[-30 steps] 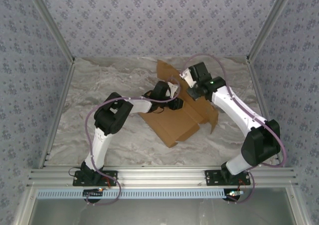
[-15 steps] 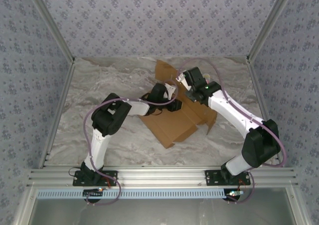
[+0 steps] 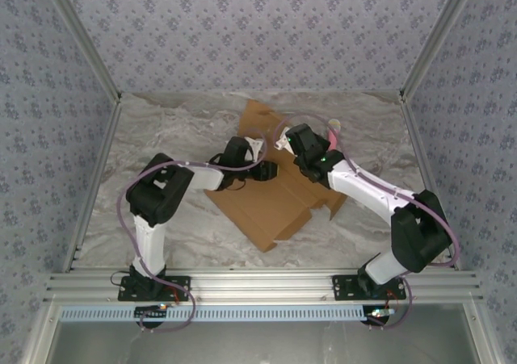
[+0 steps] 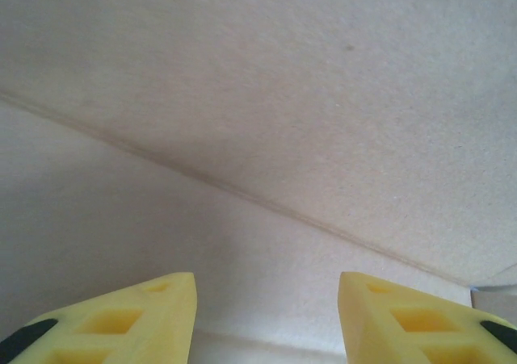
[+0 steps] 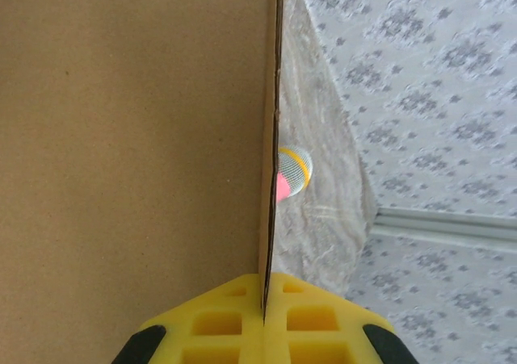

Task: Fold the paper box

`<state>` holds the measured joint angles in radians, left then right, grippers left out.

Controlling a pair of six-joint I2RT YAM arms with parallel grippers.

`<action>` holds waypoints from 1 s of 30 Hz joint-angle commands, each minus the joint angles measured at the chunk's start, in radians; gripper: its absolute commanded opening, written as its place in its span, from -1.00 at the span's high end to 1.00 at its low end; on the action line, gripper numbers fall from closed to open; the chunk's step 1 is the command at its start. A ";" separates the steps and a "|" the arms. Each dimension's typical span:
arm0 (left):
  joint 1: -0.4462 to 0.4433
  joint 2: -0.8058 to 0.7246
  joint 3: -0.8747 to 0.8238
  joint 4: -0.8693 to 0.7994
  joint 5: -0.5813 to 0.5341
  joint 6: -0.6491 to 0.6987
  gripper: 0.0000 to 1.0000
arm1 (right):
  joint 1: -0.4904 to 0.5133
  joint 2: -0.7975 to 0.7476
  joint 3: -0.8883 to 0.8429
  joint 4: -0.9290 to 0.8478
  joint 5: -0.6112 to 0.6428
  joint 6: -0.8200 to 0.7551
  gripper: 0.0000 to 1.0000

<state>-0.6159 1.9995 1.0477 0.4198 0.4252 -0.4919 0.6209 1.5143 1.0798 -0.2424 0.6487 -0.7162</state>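
Lab test booth: aluminium frame (image 3: pixel 258 283), patterned walls (image 3: pixel 258 33), marble-look table (image 3: pixel 161 130).

My enclosure, listed: marbled grey-white tabletop (image 3: pixel 178 122); floral blue-grey wallpapered walls (image 3: pixel 258 33) at nine, twelve and three o'clock; aluminium corner posts (image 3: pixel 79 33); slotted rail (image 3: pixel 258 283) at six o'clock.

Top camera sits high behind the arm bases (image 3: pixel 153 286), tilted down over the whole table (image 3: pixel 161 138). Left wrist camera is right up against the paper box (image 4: pixel 323 98), facing its surface. Right wrist camera sights close along the box's edge toward the wall (image 5: pixel 428 81). All three share that cardboard.
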 commanded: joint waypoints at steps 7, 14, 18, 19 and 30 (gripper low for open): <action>0.117 -0.219 -0.087 -0.053 -0.024 -0.023 -0.04 | 0.038 -0.037 -0.098 0.288 0.117 -0.260 1.00; 0.212 -0.331 -0.116 -0.087 -0.022 -0.051 -0.11 | 0.045 -0.037 -0.165 0.460 0.120 -0.398 1.00; 0.234 -0.342 -0.087 -0.094 0.011 -0.070 -0.13 | 0.039 -0.046 -0.199 0.522 0.085 -0.459 1.00; 0.234 -0.342 -0.077 -0.098 0.020 -0.069 -0.13 | 0.036 -0.052 -0.203 0.526 0.072 -0.465 1.00; 0.221 -0.252 -0.071 -0.095 0.016 0.081 -0.22 | -0.043 -0.129 -0.098 0.192 -0.162 -0.186 1.00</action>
<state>-0.3840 1.7084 0.9504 0.3172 0.4328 -0.4938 0.6079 1.4307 0.9184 0.1001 0.5869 -1.0313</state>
